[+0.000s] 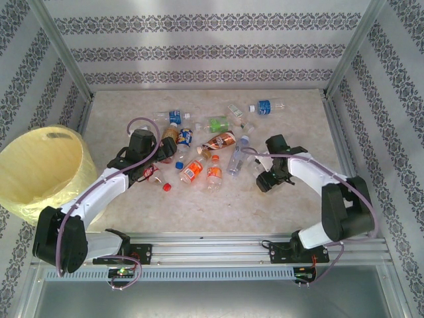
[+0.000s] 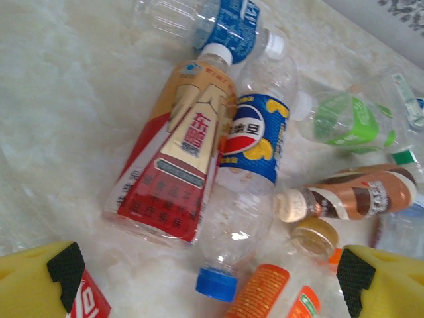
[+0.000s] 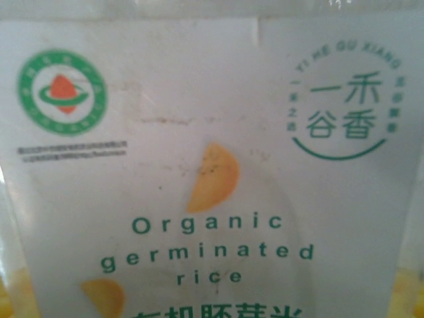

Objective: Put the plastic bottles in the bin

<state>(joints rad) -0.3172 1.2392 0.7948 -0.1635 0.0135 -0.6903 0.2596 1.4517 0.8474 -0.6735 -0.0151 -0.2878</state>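
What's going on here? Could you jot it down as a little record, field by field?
Bin: pale yellow, at the left, beside the left arm.
Bottles: about a dozen, lying in a cluster mid-table.
Left fingers: open wide, over the cluster, a blue-capped bottle between them.
Right fingers: right of the cluster; open or shut unclear.
Right wrist view: a white label, very close, reading "Organic germinated rice".

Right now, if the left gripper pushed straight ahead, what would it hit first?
Probably the blue-capped bottle, lying just ahead of the left gripper; the red-label bottle beside it is close too. Depth is unclear.
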